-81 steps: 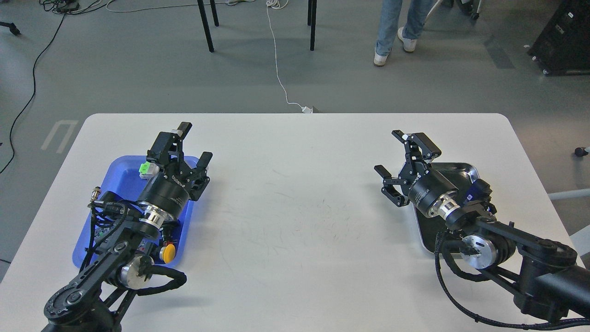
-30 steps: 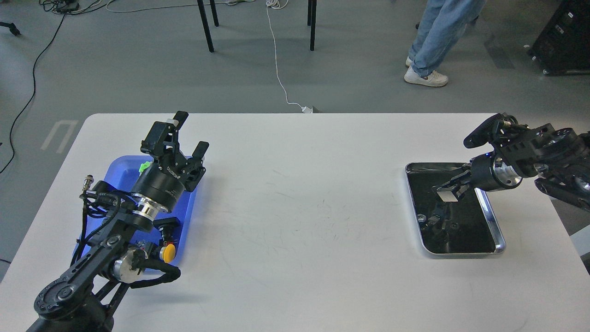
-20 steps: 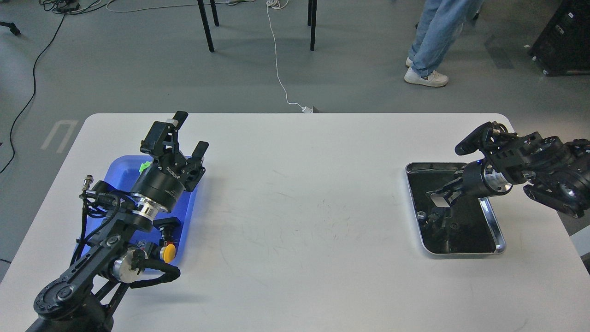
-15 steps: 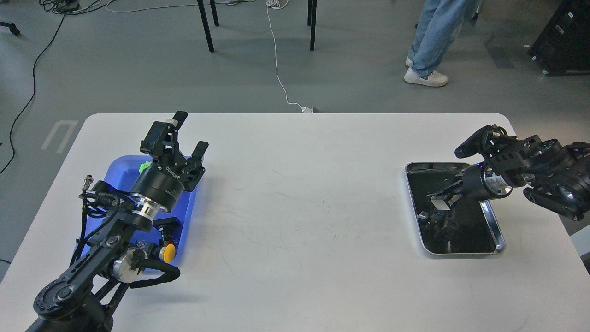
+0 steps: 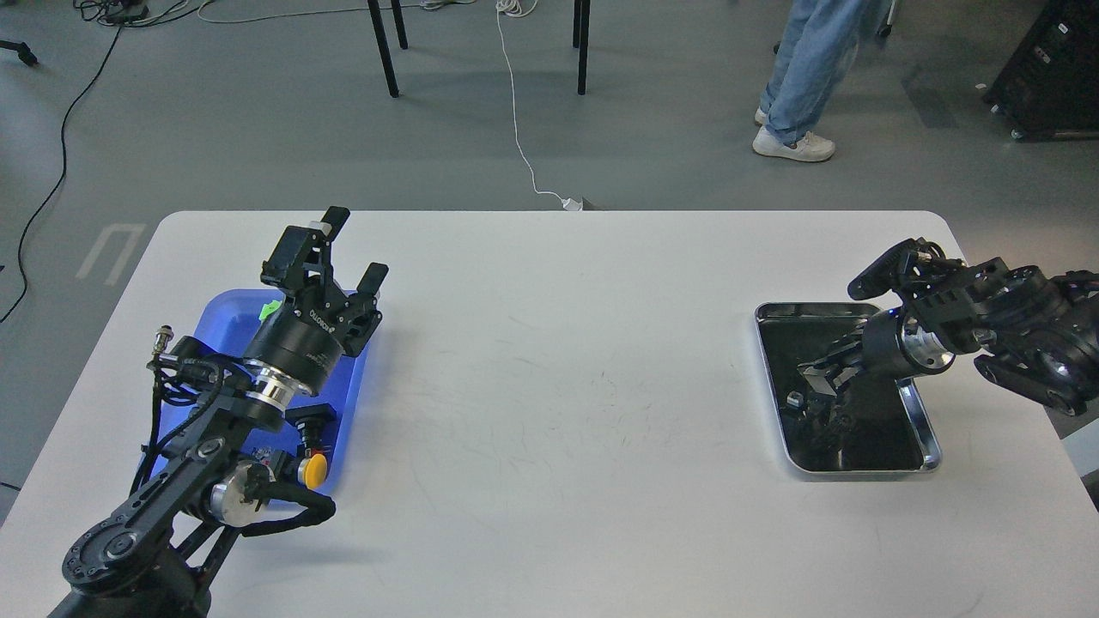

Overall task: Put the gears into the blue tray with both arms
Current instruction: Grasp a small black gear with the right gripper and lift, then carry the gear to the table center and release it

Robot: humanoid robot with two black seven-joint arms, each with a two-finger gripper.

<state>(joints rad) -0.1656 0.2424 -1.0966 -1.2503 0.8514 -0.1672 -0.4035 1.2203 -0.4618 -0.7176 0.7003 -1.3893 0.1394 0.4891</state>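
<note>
The left gripper (image 5: 336, 249) hangs over the far end of the blue tray (image 5: 348, 410), its 2 fingers spread wide apart with nothing between them, pointing toward 1 o'clock. The blue tray lies at the table's 9 o'clock side, mostly hidden under the left arm (image 5: 215, 429); a yellow-capped switch (image 5: 314, 469) sits at its near end and a green-capped piece (image 5: 270, 309) shows at its far end. No gear can be made out inside it.

The right gripper (image 5: 816, 378) reaches down into the steel tray (image 5: 920, 422) at the table's 3 o'clock side, aimed toward 8 o'clock; dark against the black inside, its fingers blur together, so I cannot tell whether it grips anything. The gripper's dark reflection shows in the tray just below the fingertips.

Beyond the table (image 5: 549, 412), at 1 o'clock, stand a person's legs (image 5: 803, 77).
</note>
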